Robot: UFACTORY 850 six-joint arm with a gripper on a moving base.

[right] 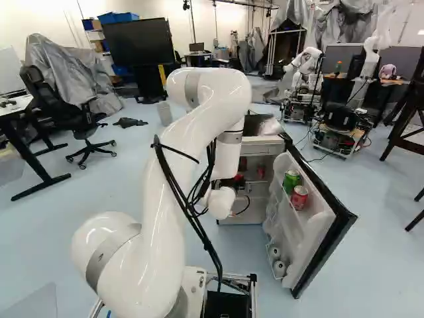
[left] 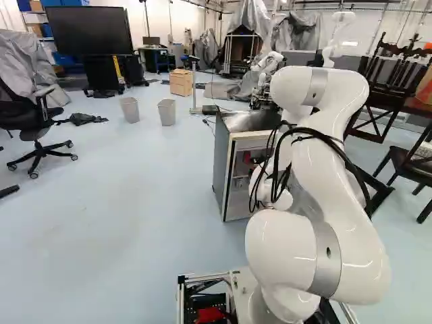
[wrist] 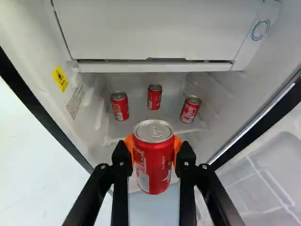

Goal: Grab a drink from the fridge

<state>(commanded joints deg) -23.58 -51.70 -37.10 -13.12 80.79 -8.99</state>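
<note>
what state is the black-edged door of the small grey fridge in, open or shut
Open: the door stands swung out from the fridge, a green metal can and a red one showing in its inner rack.

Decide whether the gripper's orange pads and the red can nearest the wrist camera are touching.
Touching. The wrist view shows it: the gripper has the red can between its orange pads, one against each side, with no gap at either.
</note>
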